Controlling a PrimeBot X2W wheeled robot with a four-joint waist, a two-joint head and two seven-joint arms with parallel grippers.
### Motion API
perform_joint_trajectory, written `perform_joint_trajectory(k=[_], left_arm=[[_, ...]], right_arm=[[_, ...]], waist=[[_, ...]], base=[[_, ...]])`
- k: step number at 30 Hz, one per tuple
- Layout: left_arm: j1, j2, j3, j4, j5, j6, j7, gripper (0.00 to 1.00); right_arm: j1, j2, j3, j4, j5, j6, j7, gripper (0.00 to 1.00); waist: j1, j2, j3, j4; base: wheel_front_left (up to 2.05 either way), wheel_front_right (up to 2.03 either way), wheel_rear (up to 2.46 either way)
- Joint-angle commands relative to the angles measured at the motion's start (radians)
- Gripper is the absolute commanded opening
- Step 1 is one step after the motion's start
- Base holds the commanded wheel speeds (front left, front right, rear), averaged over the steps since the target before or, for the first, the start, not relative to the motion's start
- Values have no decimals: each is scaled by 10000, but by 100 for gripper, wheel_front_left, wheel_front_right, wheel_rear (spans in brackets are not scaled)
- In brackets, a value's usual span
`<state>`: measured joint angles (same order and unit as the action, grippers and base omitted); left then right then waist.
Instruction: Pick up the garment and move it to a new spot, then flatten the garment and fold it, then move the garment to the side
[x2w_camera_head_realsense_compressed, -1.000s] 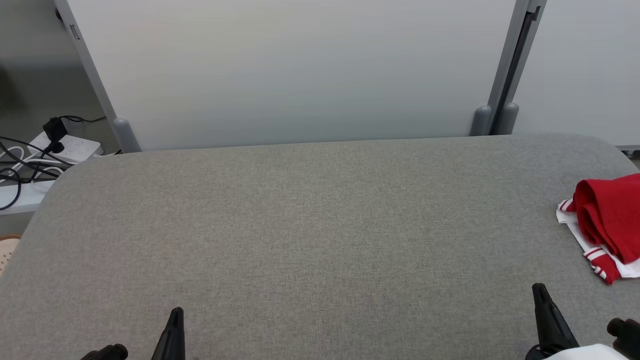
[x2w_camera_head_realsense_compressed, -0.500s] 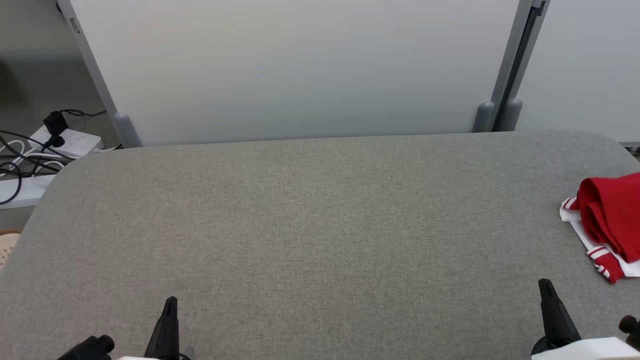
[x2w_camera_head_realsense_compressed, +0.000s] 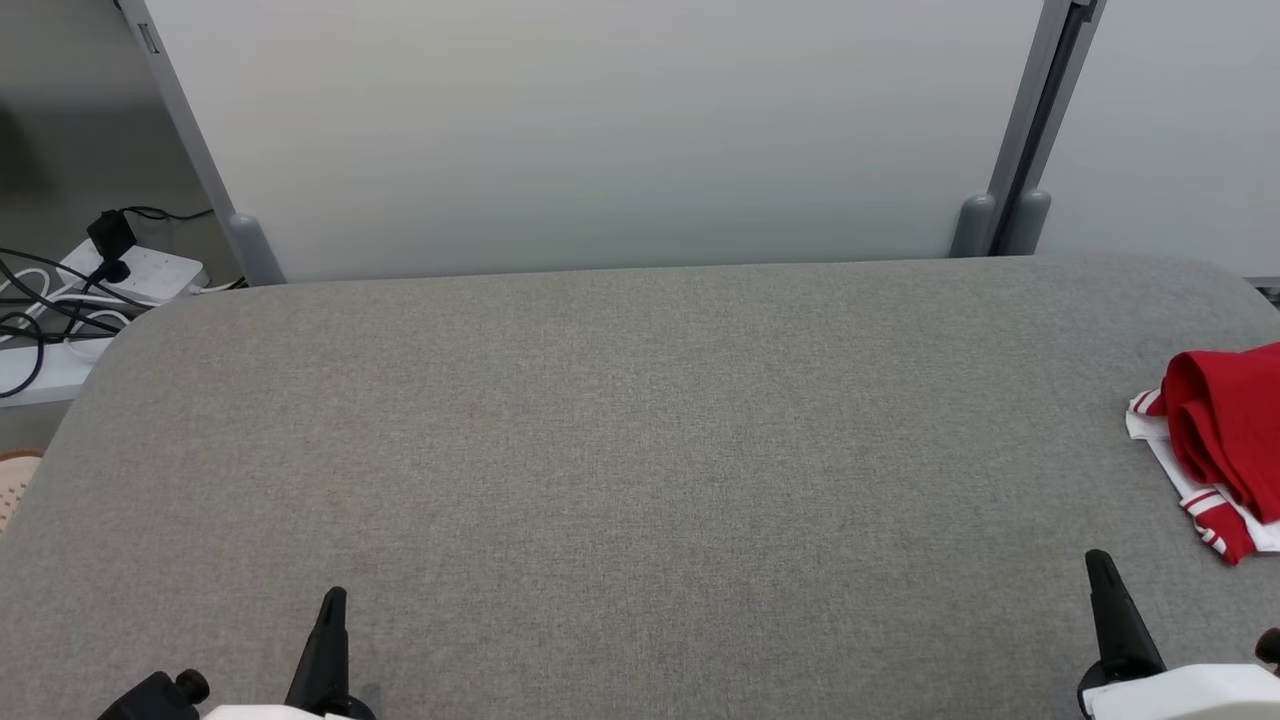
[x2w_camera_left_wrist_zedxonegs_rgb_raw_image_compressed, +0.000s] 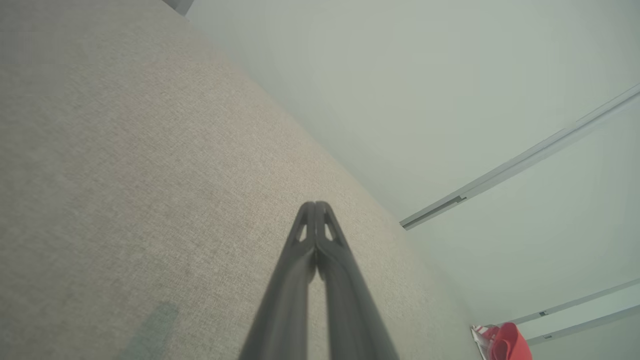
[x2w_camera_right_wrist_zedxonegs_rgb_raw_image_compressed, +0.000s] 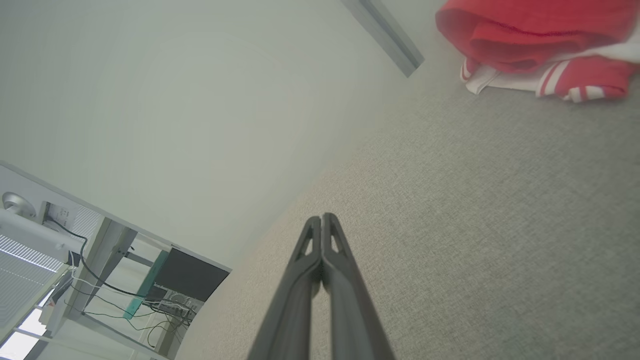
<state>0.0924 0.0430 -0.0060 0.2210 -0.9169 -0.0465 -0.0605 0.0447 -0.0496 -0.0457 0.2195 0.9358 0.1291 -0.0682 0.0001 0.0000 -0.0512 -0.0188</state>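
The garment (x2w_camera_head_realsense_compressed: 1225, 440) is a red and white bundle, folded, lying at the right edge of the grey table (x2w_camera_head_realsense_compressed: 620, 450). It also shows in the right wrist view, garment (x2w_camera_right_wrist_zedxonegs_rgb_raw_image_compressed: 540, 45), and small in the left wrist view, garment (x2w_camera_left_wrist_zedxonegs_rgb_raw_image_compressed: 505, 342). My left gripper (x2w_camera_head_realsense_compressed: 332, 598) is shut and empty near the front left of the table; its tips (x2w_camera_left_wrist_zedxonegs_rgb_raw_image_compressed: 316, 206) press together. My right gripper (x2w_camera_head_realsense_compressed: 1098, 562) is shut and empty at the front right, a short way in front of and left of the garment; its tips (x2w_camera_right_wrist_zedxonegs_rgb_raw_image_compressed: 321, 219) touch.
White partition panels (x2w_camera_head_realsense_compressed: 600, 130) with grey posts stand right behind the table. A power strip with black cables (x2w_camera_head_realsense_compressed: 100, 285) lies on the floor beyond the table's far left corner. The middle of the table is bare grey fabric.
The whole head view has shifted a little, so the camera moved. Both grippers stay shut near the front edge, and the garment lies where it was.
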Motion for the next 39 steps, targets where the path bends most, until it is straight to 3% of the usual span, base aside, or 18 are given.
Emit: perform_joint_trajectory(k=[1,39], left_arm=[[-701,43,267,-211,-312,-139,62,0],[-1528,61,859,78,-4501,-585,1126,0]], right_arm=[[-579,-107,54,-161,303,9,132,0],[-1180,-47,-414,102,4376,13,1200,0]], waist=[[-1,0,13,5],[-1,0,349,121]], base=[[0,0,0],[0,0,0]])
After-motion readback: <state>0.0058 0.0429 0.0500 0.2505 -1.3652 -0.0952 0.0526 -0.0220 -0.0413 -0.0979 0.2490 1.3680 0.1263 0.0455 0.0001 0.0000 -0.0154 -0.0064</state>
